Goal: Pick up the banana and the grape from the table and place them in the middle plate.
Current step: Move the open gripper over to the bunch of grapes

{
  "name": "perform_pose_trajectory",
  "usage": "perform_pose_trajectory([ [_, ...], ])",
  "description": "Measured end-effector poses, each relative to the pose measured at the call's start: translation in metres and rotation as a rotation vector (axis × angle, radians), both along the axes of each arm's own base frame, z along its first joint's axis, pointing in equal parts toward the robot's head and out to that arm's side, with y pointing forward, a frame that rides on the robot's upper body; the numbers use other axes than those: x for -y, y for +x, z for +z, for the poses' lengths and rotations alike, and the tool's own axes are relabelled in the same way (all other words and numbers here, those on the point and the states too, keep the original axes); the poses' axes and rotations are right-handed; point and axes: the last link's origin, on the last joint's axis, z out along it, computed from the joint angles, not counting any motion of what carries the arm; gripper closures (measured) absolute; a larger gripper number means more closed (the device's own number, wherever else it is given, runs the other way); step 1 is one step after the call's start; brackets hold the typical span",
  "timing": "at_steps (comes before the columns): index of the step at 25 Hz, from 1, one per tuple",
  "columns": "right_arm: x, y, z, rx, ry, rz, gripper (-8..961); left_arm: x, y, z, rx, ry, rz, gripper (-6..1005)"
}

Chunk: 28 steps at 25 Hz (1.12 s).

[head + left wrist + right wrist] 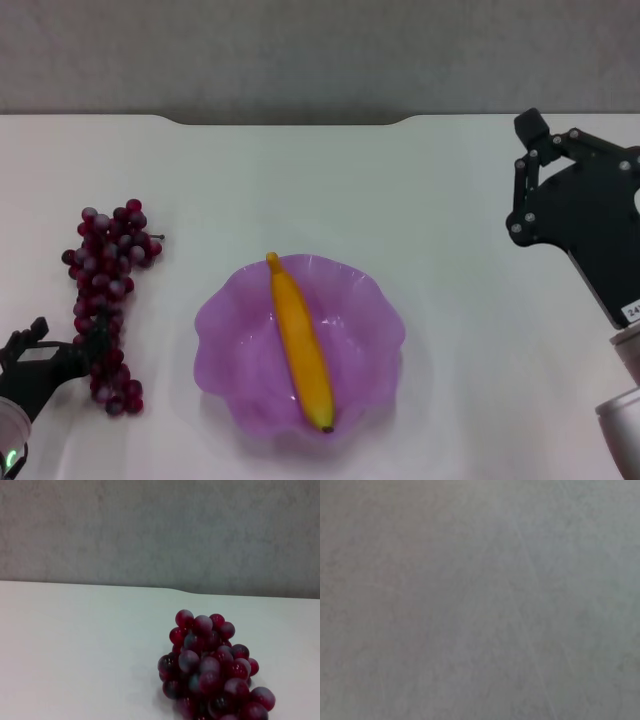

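Purple plate (380,330) mid-desk (330,190) holds banana (302,344) lengthwise. Grapes (105,300) lie on desk left of plate. Left end effector (40,360) hovers over bunch's near end, open. Right end effector (545,165) raised at right, grip unclear.

Wall: plain grey, faintly mottled surface (320,50) running behind the far edge of the counter; also fills the right wrist view.
Counter: smooth white top (450,200), far edge with a shallow notch at its middle.
Light: even, soft shadows only.
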Motion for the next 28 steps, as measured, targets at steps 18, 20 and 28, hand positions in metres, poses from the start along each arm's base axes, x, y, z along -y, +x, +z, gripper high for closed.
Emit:
perform_pose_trajectory([
  [18,0.000,-0.003,-0.006,0.004,-0.025,0.010,954,-0.011,0.020,-0.019,-0.001,-0.093,-0.052,213],
  [20,0.000,-0.004,-0.007,0.005,-0.027,0.012,954,-0.011,0.020,-0.019,-0.001,-0.093,-0.051,216],
  [28,0.000,-0.005,-0.008,0.005,-0.029,0.016,954,-0.011,0.016,-0.021,-0.013,-0.113,-0.025,228],
])
